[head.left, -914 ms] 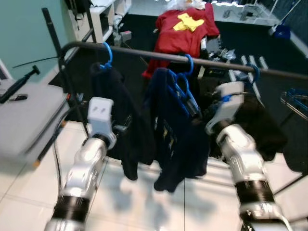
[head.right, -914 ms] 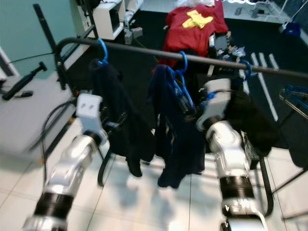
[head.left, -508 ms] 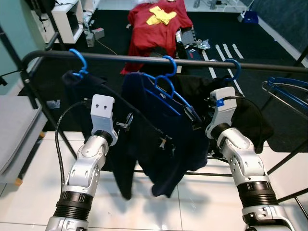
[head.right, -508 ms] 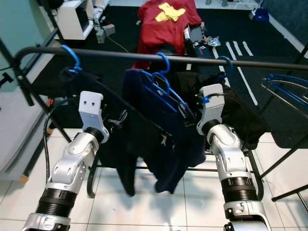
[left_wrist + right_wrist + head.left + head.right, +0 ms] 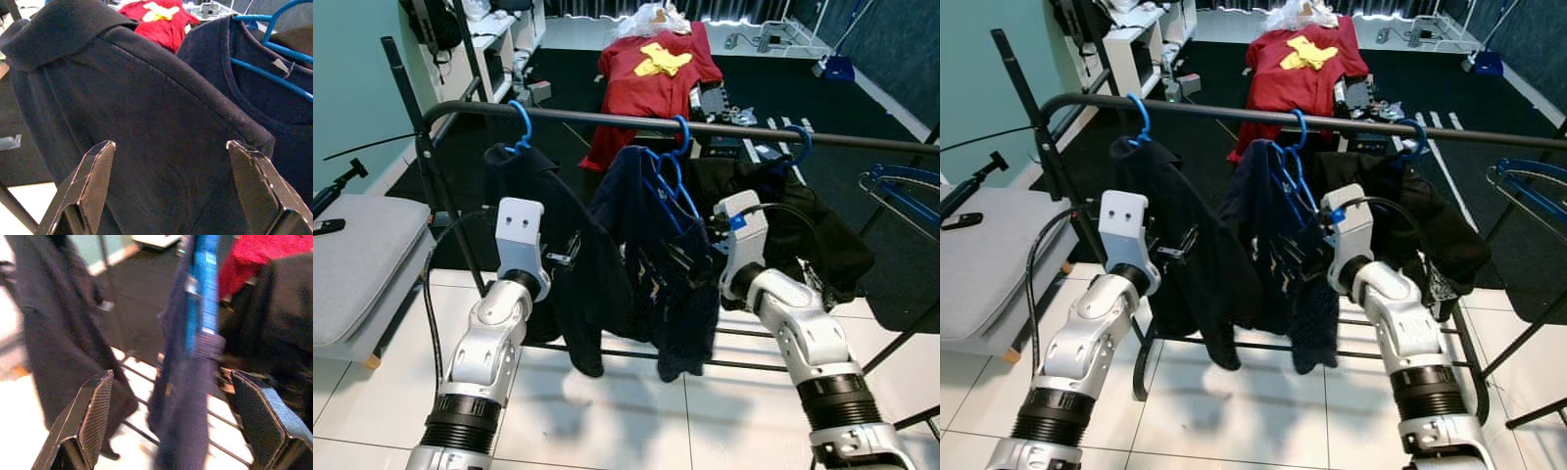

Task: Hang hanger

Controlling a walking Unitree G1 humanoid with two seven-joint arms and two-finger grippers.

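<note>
hanger (image 5: 672, 176) on rail (image 5: 724, 127); right gripper (image 5: 176, 431) jaws spread.

Black metal clothes rail (image 5: 607, 118) spans the room w/ three blue hangers hooked over it. Left hanger (image 5: 521, 119) carries a black collared top (image 5: 553, 245); middle hanger (image 5: 674, 166) carries a navy tee (image 5: 651, 255); right hanger (image 5: 800, 145) carries a black garment (image 5: 813, 235). Rack's lower bars stand on white tile floor (image 5: 607, 411), which meets a dark carpet (image 5: 558, 147) beyond. Red shirt (image 5: 651, 73) w/ yellow print lies on the carpet behind. Grey cushioned bench (image 5: 357, 264) sits at left, small dark object on it.
</note>
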